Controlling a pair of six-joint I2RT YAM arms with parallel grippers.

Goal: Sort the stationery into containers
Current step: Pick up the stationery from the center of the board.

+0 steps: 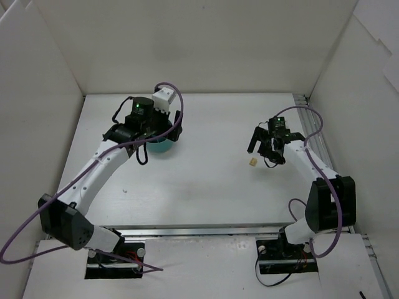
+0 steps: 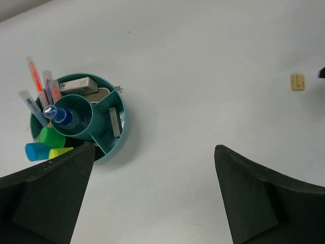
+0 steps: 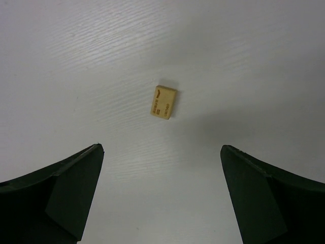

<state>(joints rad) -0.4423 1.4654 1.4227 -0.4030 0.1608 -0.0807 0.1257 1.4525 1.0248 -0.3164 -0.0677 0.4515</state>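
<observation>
Nearly done: pens point(image 2: 38, 81) and highlighters point(image 2: 51, 137) fill the teal tub point(image 2: 121, 140) under my left claw point(image 2: 155, 150) (spread wide, empty). One tan eraser point(image 3: 163, 102) lies on the tabletop point(image 3: 76, 51), three o'clock of the tub, beneath my open right claw point(image 3: 161, 148).

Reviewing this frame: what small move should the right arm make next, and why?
Probably lower the right gripper straight down onto the tan eraser and close. Its jaws stand open, the eraser lies loose on the table roughly centred beneath them, and it is the only piece visible outside the teal tub.
</observation>
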